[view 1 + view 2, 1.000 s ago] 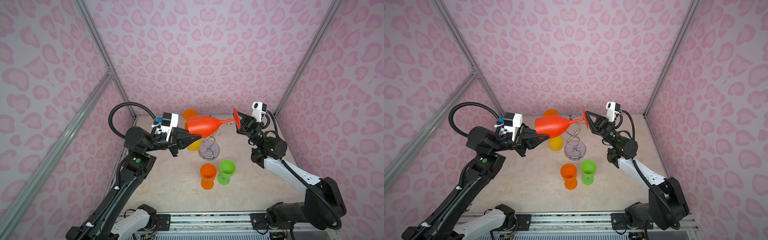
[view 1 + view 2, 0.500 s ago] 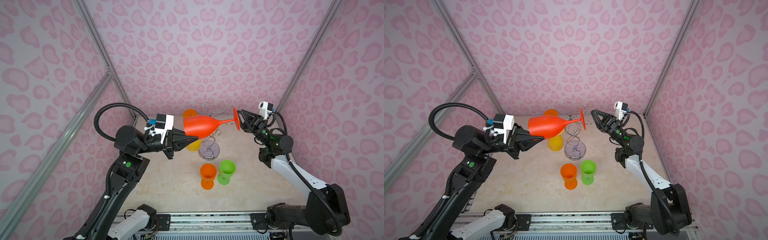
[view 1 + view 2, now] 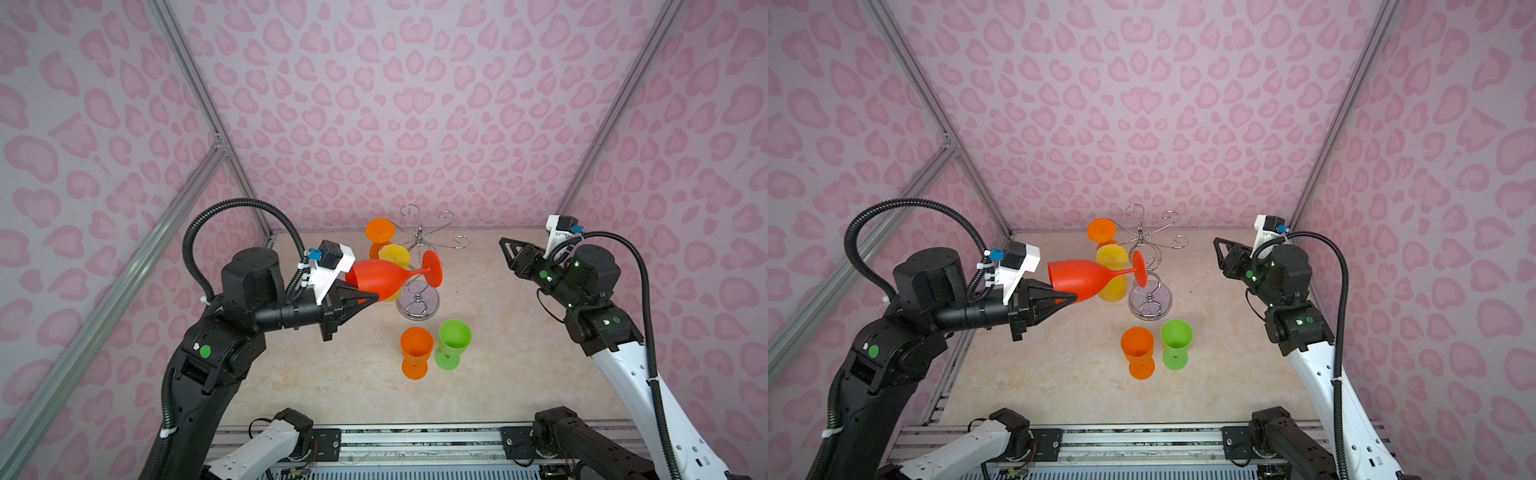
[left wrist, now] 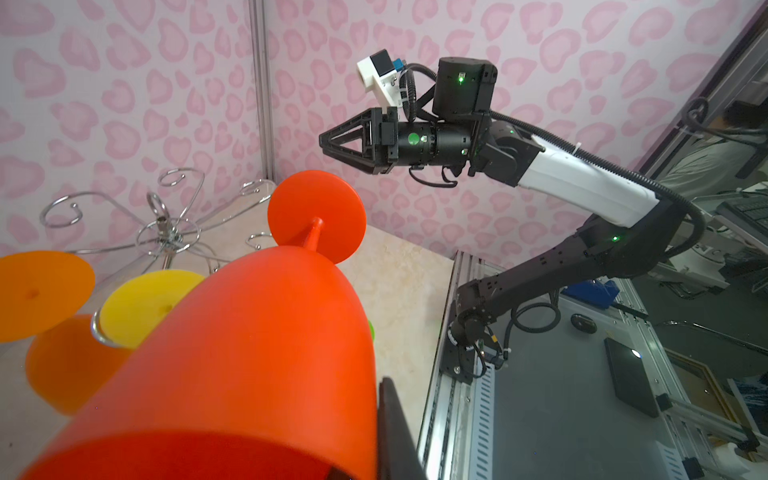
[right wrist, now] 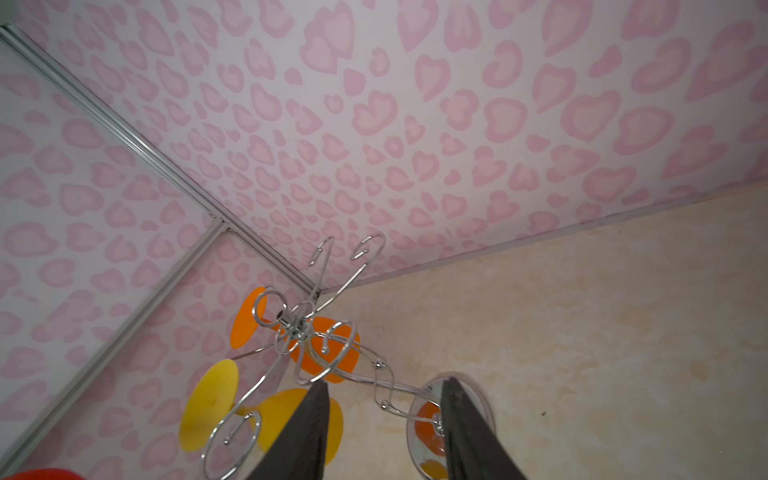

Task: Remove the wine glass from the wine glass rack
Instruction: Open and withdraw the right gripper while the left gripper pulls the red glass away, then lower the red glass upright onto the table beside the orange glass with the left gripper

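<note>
My left gripper (image 3: 370, 291) is shut on the bowl rim of a red wine glass (image 3: 380, 280), which it holds horizontally in the air with its foot pointing at the wine glass rack (image 3: 419, 239). Both top views show the glass (image 3: 1084, 280) apart from the chrome rack (image 3: 1142, 237). In the left wrist view the red bowl (image 4: 257, 353) fills the near field, with one finger (image 4: 395, 432) along its outside. My right gripper (image 3: 505, 245) hangs open and empty to the right of the rack, its fingers (image 5: 316, 415) standing apart.
A yellow glass (image 3: 395, 255) and an orange glass (image 3: 380, 230) hang upside down from the rack's left hooks. An orange cup (image 3: 415, 351) and a green cup (image 3: 453, 343) stand upright on the table in front of the rack's round base (image 3: 417, 307).
My right gripper has let go of the red glass's foot, opened and drawn back to the right. My left arm has carried the glass leftward and lower, away from the rack's hooks.
</note>
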Robot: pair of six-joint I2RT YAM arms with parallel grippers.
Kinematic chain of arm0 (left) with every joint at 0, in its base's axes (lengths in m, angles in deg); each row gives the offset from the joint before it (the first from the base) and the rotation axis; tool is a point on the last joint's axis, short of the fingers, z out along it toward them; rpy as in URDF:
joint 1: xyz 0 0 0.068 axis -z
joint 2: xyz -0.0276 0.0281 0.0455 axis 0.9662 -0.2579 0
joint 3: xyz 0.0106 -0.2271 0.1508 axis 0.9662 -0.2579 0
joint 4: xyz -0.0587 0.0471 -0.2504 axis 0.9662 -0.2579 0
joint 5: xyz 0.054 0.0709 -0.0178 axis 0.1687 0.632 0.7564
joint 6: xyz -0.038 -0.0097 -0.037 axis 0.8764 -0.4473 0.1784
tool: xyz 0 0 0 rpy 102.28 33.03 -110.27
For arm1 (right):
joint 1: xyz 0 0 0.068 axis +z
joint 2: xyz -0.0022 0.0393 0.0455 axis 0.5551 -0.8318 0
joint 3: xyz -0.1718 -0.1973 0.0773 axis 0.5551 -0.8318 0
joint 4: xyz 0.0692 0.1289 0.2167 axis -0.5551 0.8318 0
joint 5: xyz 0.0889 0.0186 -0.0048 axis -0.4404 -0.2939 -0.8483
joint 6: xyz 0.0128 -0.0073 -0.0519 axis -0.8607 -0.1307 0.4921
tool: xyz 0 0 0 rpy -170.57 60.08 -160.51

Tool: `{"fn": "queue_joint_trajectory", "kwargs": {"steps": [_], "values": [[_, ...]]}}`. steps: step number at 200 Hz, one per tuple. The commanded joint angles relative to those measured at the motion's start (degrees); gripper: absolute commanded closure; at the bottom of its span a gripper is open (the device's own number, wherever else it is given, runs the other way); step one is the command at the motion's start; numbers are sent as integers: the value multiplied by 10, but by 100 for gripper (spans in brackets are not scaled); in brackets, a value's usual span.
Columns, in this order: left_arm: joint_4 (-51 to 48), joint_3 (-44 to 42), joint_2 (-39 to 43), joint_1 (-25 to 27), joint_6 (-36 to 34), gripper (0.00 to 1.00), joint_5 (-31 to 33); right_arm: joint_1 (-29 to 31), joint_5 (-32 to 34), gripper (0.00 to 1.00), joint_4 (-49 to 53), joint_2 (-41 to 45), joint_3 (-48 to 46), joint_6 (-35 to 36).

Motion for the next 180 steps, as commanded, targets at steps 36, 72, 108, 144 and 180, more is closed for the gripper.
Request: {"fn": "queue_joint_trajectory", "kwargs": {"steps": [36,72,108,144,180], "values": [[-191,8,4,9,1,97,133,-33,20,56,33,8,-20,6],[-234,-9,-9,16,36,97,213,-50,19,56,28,17,-29,-7],[-259,-24,-6,26,47,97,247,-64,14,56,31,22,-38,-8],[-252,-82,-23,37,78,97,285,-71,4,56,21,18,-51,-14],[-225,-132,-74,65,113,97,329,-73,-12,56,20,9,-53,-20]]}}
